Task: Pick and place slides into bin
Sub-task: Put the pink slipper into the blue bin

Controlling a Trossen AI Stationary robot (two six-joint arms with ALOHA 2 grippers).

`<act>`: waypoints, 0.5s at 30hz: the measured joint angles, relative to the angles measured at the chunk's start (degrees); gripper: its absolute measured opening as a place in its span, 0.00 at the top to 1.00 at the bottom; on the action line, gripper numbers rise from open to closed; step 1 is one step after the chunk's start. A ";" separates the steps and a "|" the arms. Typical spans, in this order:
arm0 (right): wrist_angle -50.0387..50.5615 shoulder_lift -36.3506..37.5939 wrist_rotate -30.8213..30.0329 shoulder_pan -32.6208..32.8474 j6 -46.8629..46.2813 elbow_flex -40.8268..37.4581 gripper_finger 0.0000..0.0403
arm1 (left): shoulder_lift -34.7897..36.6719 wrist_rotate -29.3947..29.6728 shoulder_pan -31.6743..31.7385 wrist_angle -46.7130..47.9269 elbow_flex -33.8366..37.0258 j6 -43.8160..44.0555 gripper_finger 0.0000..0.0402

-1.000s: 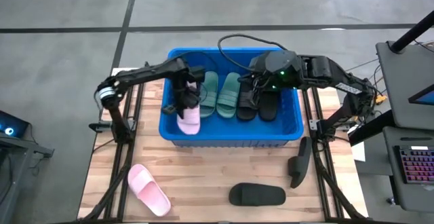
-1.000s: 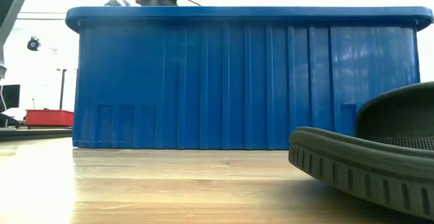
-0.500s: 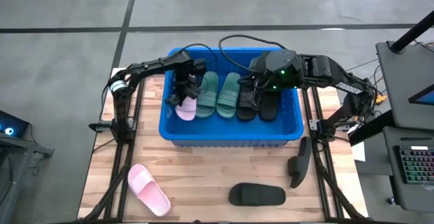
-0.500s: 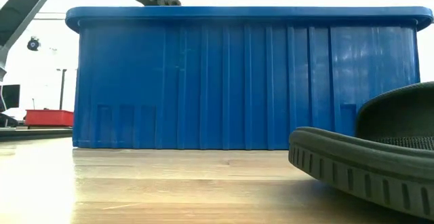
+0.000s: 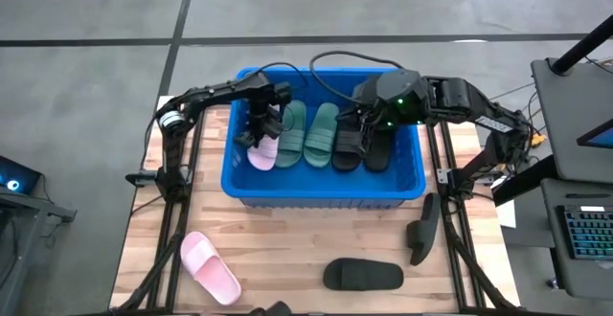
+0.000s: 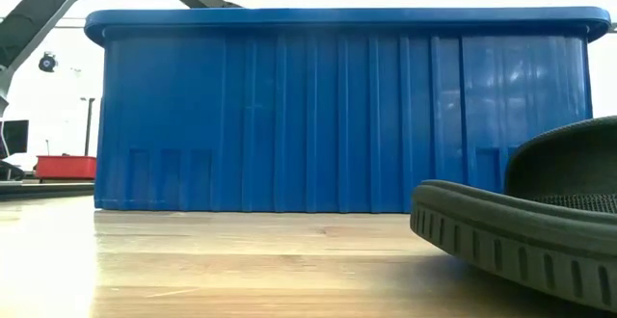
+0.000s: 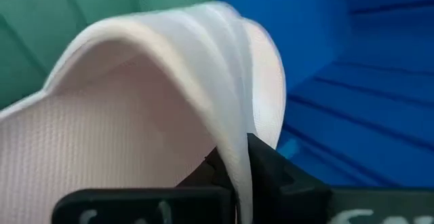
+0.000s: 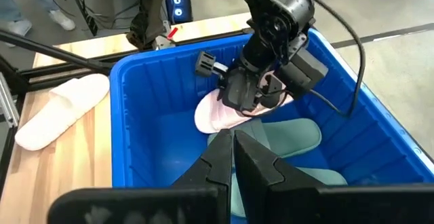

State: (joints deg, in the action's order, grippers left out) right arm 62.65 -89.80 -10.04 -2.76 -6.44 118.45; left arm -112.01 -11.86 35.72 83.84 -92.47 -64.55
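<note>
Wooden table: left hand low in bin, clamped on pink slide; right hand closed, empty.

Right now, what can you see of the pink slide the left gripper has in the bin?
The light pink foam slide sandal hangs inside the large bright blue plastic bin, at its left end, beside a sage green slide. The left gripper is shut on the edge of its wide strap. It looks soft, matte and finely textured, and the wrist views show it tilted. Whether it touches the bin floor cannot be told.
</note>
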 joint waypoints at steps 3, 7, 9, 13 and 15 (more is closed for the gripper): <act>0.11 0.33 0.00 0.00 -0.16 0.02 0.98 | -1.02 -0.08 -0.46 -0.54 0.00 -0.30 1.00; 0.14 0.59 0.00 0.00 -0.47 0.02 0.98 | -1.71 -0.26 -1.08 -0.91 -0.84 -1.06 1.00; 0.17 0.63 0.00 0.00 -0.61 0.02 0.98 | -1.55 -0.27 -1.42 -1.07 -1.48 -1.40 1.00; 0.16 0.72 0.00 0.00 -0.61 0.02 0.98 | 0.17 -3.01 -1.81 -2.67 -3.37 -2.14 1.00; 0.12 0.72 -0.01 0.00 -0.57 0.00 0.98 | 0.31 -4.13 -1.83 -2.65 -5.18 -2.16 1.00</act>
State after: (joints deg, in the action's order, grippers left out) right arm 62.78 -89.08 -10.05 -2.76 -7.01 118.45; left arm -111.70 -16.00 33.89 81.20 -97.64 -66.71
